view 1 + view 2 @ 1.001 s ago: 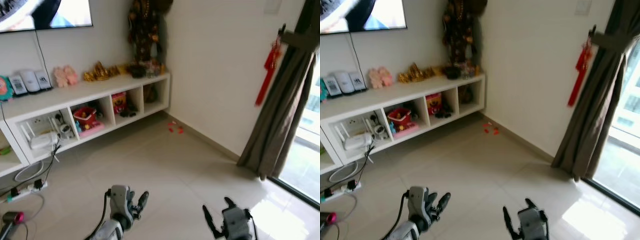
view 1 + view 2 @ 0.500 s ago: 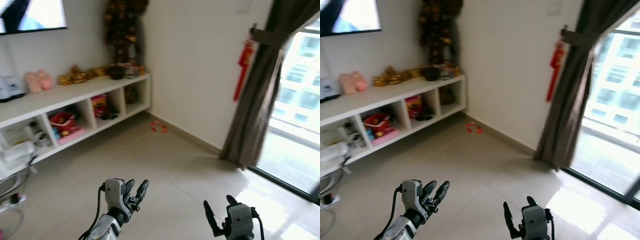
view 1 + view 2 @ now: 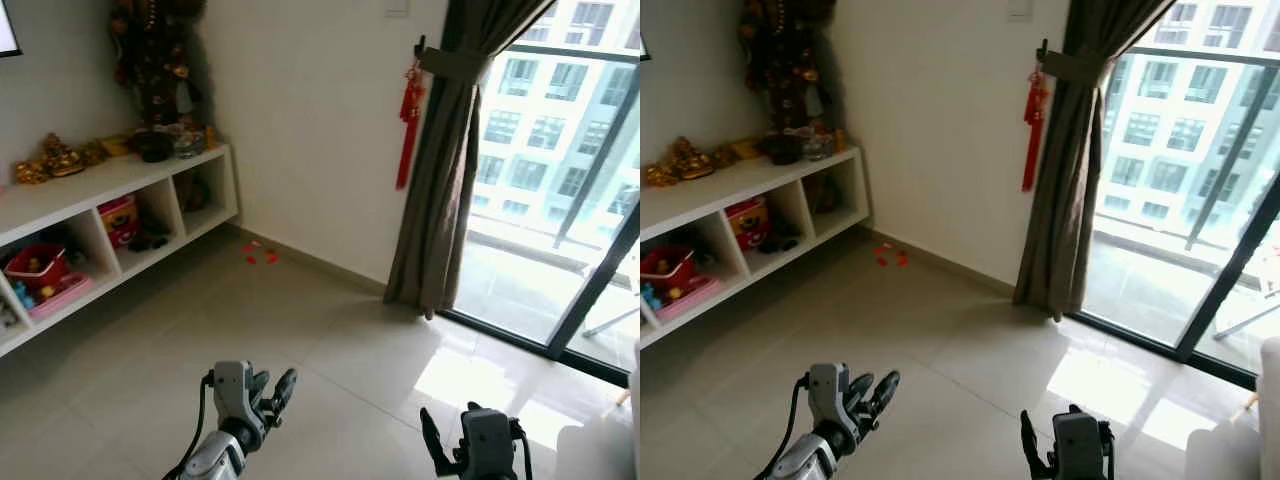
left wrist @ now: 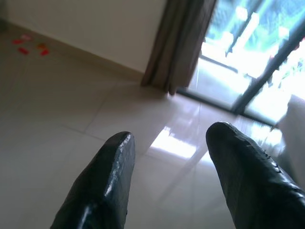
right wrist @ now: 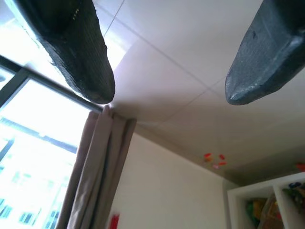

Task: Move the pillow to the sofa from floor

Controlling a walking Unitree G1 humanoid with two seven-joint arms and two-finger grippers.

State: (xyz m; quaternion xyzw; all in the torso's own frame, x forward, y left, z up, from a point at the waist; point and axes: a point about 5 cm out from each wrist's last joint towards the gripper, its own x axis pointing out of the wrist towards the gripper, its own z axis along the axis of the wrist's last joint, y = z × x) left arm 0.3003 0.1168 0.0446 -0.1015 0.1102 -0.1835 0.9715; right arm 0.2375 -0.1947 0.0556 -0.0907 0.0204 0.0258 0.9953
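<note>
Both silver arms are held low over the pale glossy tiled floor (image 3: pixel 330 330), nothing in either. Left gripper (image 3: pixel 270 385): black fingers apart w/ a gap, per left wrist view (image 4: pixel 167 162). Right gripper (image 5: pixel 167 76): fingers wide apart.

Head views: long white open-shelf unit (image 3: pixel 90 200) along the left wall w/ red and pink toy boxes (image 3: pixel 40 275) in its compartments, gold figurines (image 3: pixel 55 158) on top, dark tall ornament (image 3: pixel 150 60) at the corner.

Right wrist view, not left wrist: red hanging tassel (image 5: pixel 114 220) beside the brown-grey drawn curtain (image 5: pixel 95 171).

Both wrist views catch the small red bits (image 4: pixel 28 45) on the floor near the wall.

Right eye view: whitish upholstered edge (image 3: pixel 1240 440) at far right by the glass balcony door (image 3: pixel 1180 200); can't tell what it is. Pillow can't be made out on the floor, so no look or position to give.
</note>
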